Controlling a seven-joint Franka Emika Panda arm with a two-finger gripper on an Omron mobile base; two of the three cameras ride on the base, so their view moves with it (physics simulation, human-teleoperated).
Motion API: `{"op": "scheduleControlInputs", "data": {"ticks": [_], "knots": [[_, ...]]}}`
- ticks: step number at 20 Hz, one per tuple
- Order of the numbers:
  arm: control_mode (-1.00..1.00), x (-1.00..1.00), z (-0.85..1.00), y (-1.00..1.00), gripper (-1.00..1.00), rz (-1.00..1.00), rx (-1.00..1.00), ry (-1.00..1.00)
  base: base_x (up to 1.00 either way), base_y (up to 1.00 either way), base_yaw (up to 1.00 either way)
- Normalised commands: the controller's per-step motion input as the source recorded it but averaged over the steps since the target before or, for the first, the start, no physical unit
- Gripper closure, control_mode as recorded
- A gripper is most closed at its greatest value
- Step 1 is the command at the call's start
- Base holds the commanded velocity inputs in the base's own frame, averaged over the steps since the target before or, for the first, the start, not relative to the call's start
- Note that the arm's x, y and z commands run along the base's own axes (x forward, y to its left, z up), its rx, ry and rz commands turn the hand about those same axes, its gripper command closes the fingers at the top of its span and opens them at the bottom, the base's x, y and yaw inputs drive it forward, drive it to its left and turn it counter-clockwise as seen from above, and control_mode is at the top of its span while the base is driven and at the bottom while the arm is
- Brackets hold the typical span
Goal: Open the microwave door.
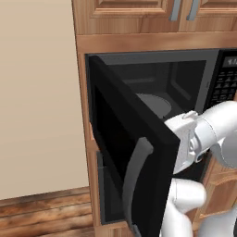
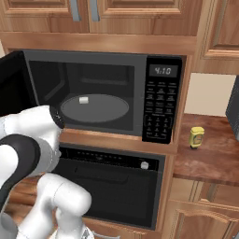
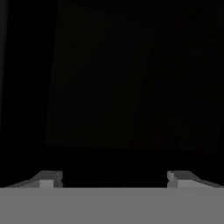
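The microwave door (image 1: 121,152) is being held swung wide open at 9 o'clock of the microwave (image 2: 105,95), its grey handle (image 1: 134,180) facing outward. The gripper (image 3: 114,178) is being kept released, fingertips (image 3: 49,179) spread wide, pressed close against the dark panel. A yellow bottle (image 2: 196,137) is being left on the counter (image 2: 210,158) at 3 o'clock.

This was a home kitchen. A black microwave (image 2: 107,95) sat built into warm wooden cabinetry, with panelled cupboard doors (image 2: 135,14) and grey handles above it and a black oven (image 2: 109,186) directly below. To the right ran a reddish wooden counter (image 2: 205,163) carrying a small yellow bottle (image 2: 196,137). Plank flooring (image 1: 46,210) met a plain beige wall (image 1: 39,97) on the left.
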Motion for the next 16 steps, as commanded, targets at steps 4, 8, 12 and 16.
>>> {"op": "scheduleControlInputs", "data": {"ticks": [4,8,12,16], "knots": [[-1.0,-0.15,0.0,1.0,-1.0,0.0,0.0,-0.19,0.0,0.0,0.0],[-1.0,-0.02,-0.01,1.0,-1.0,0.0,0.0,-0.17,0.0,0.0,0.0],[-1.0,-0.04,-0.01,0.54,-1.0,0.0,0.04,-0.05,0.0,0.0,0.0],[-1.0,0.0,0.0,0.0,-1.0,0.0,0.0,0.0,0.0,0.0,0.0]]}}
